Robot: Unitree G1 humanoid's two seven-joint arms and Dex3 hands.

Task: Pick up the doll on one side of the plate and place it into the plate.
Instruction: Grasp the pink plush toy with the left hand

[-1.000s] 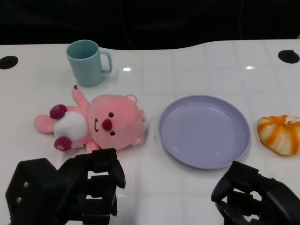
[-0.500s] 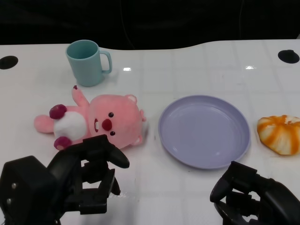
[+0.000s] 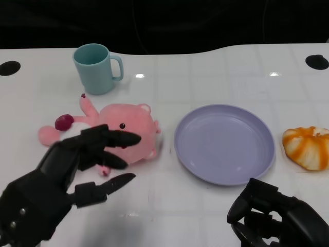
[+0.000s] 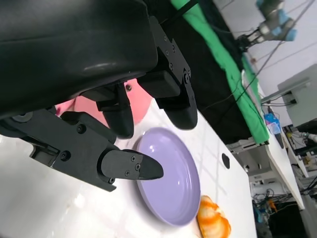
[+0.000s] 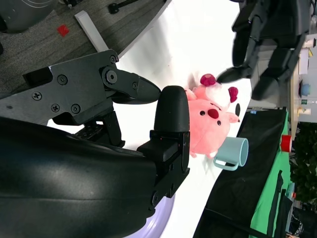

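The pink doll (image 3: 121, 136) is lying on its back on the white table (image 3: 216, 77), just to the left of the purple plate (image 3: 224, 143) and not touching it, with its head toward the plate and its feet pointing away. The left hand (image 3: 67, 177) is hovering over the doll's belly with its fingers (image 3: 115, 139) spread apart and reaching across the doll's face, the thumb below pointing toward the plate; it is holding nothing. In the right wrist view the doll (image 5: 210, 124) is showing beneath those spread fingers, with a gap between them and the doll. The right hand (image 3: 280, 218) is hovering at the near edge of the table, its fingers curled inward with nothing in them. The plate is sitting bare between the doll and an orange-and-white bun (image 3: 307, 147) at the right edge. A teal mug (image 3: 96, 68) is standing upright behind the doll, its handle facing right.
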